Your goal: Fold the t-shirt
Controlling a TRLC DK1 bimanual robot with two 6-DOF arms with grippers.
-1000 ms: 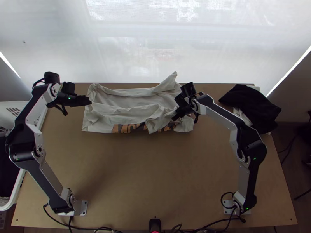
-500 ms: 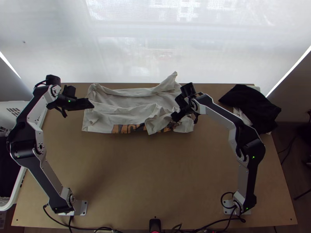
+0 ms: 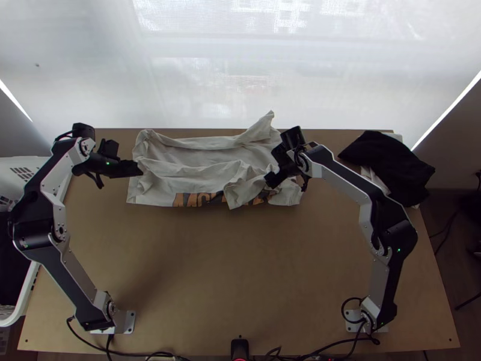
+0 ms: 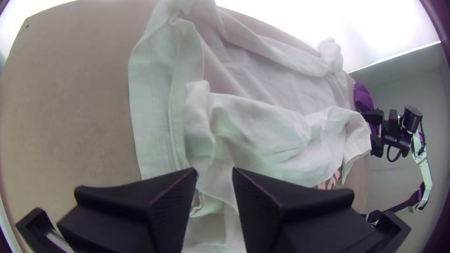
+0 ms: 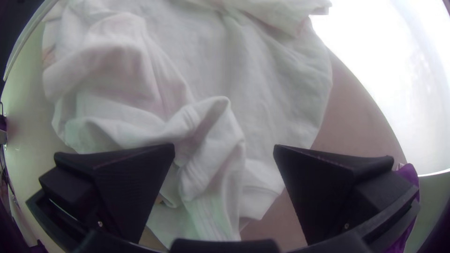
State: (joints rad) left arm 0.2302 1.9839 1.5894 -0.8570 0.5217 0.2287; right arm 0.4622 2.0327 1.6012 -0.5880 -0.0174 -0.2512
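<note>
The off-white t-shirt [image 3: 198, 157] lies rumpled along the table's far edge, with an orange and dark print along its near side and a bunched part at its right end. My left gripper [image 3: 139, 169] is at the shirt's left edge. In the left wrist view that gripper [image 4: 214, 172] stands open with a moderate gap, a ridge of cloth [image 4: 206, 140] beyond it. My right gripper [image 3: 270, 179] is over the bunched right part. Seen from the right wrist, that gripper [image 5: 224, 149] is wide open, with a raised fold of cloth [image 5: 215, 136] between and beyond its fingers.
Black cloth [image 3: 391, 165] lies over white cloth at the table's far right corner. A white basket [image 3: 29, 165] stands off the left side. Bare wood [image 3: 228, 271] spans the near part of the table, and a small black device [image 3: 240, 349] sits at the near edge.
My left gripper has come lower in the top view, towards the near side, at the shirt's left edge. The right gripper has barely shifted, and its arm's elbow has moved slightly outward. The shirt's right part moved slightly.
</note>
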